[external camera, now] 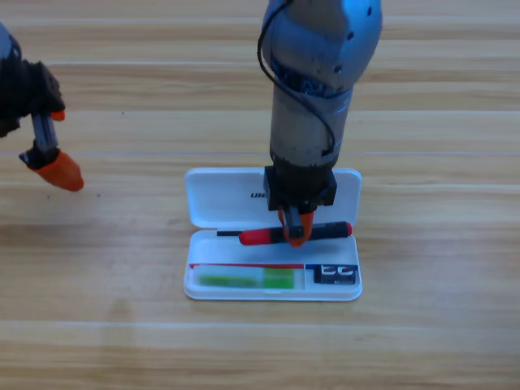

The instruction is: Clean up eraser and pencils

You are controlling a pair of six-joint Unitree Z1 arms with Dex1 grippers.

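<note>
The white case (219,199) lies open in the middle of the table, lid at the back. The light green pencil (244,279) rests in the tray's long compartment. The small dark eraser (337,275) sits in the right compartment. The black pencil with red ends (260,236) lies crosswise over the tray's back edge. My right gripper (295,229) points straight down from the top centre and is shut on this pencil near its middle. My left gripper (57,166) waits at the left edge, well away from the case.
The wooden table (439,309) extends on all sides of the case. The right arm's grey body (313,106) hides part of the case lid.
</note>
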